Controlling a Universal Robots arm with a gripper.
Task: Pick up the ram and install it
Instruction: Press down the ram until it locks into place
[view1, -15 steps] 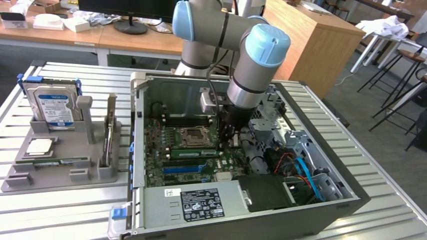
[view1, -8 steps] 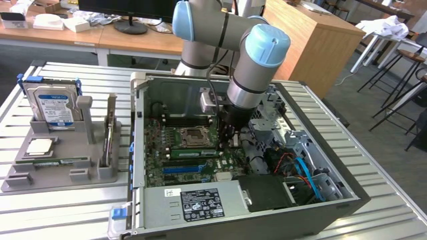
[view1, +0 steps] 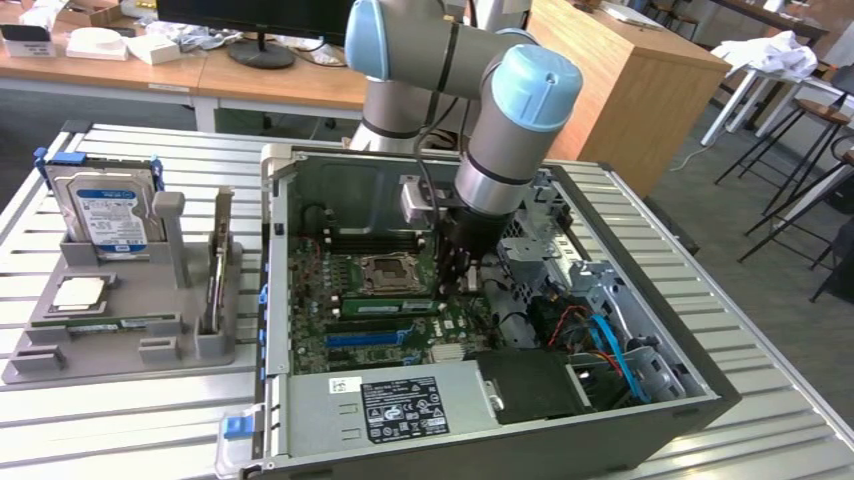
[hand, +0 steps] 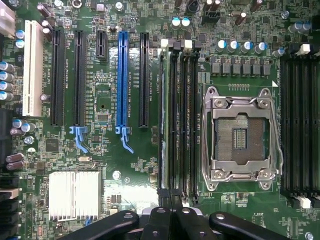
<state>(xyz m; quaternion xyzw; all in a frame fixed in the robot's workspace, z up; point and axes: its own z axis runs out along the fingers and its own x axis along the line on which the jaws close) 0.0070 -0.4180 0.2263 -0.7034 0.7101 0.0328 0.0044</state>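
The gripper (view1: 461, 285) hangs inside the open computer case (view1: 694, 400), fingers closed with nothing visibly held, just above the ram (view1: 390, 306) seated in its motherboard (hand: 105, 100) slot.

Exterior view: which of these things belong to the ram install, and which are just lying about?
Job: ram at the motherboard's memory slots; shut gripper above them; open computer case.
Lying about: hard drive, processor chip and another green stick, all on the grey tray.
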